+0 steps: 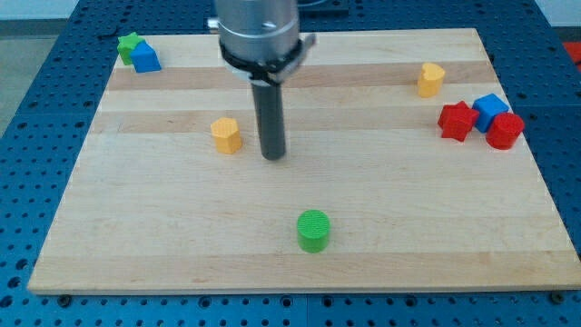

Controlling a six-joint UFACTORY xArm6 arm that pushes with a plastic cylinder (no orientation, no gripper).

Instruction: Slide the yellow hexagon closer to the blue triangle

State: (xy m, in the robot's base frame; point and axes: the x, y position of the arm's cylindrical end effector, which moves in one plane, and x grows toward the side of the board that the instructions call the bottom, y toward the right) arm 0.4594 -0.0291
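On the wooden desk [300,272] I count eight blocks: two yellow, two blue, two red, two green. There is no claw to judge, just my tip [273,156], standing just right of the yellow hexagon [226,135], left of the desk's middle. The blue triangle [144,58] touches a green block [129,44] at the far-left corner.
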